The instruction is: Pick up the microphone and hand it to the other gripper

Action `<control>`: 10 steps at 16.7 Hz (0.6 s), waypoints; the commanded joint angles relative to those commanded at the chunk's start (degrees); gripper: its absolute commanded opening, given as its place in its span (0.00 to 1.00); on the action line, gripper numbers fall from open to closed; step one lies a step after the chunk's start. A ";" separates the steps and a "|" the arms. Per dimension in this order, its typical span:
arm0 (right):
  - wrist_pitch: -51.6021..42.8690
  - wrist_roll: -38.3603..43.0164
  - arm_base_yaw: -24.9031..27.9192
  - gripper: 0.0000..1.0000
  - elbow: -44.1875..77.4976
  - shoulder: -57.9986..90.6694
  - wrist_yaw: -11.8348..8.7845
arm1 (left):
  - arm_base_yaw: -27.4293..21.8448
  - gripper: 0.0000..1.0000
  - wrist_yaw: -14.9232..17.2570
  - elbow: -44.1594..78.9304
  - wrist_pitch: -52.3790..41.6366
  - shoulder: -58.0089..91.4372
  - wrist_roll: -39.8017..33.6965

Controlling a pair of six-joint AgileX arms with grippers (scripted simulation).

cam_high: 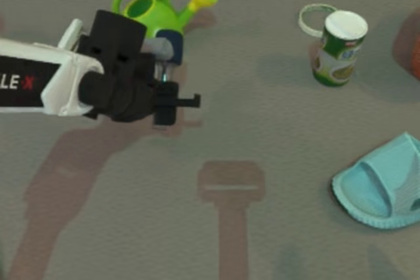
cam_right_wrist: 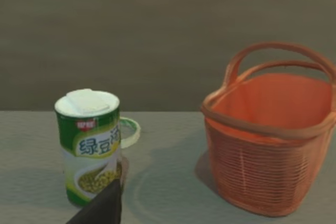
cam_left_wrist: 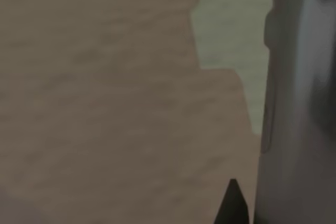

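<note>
The microphone is held between the left gripper's jaws, above the counter. The orange basket holds nothing; the can is sealed.

**Legible markings**

White link of the left arm: white letters "LE" and a red "X", cut off at the frame edge. Green can: Chinese characters "绿豆" in dark blue-green on its label; a small red logo above, unreadable.
</note>
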 joint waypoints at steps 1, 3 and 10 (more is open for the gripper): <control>0.00 0.00 0.00 1.00 0.00 0.00 0.00 | 0.16 0.00 1.61 -1.51 5.09 -1.15 1.30; 0.00 0.00 0.00 1.00 0.00 0.00 0.00 | 0.46 0.00 4.95 -4.61 15.89 -3.51 3.95; 0.00 0.00 0.00 1.00 0.00 0.00 0.00 | 1.59 0.00 14.92 -13.53 47.25 -13.01 12.24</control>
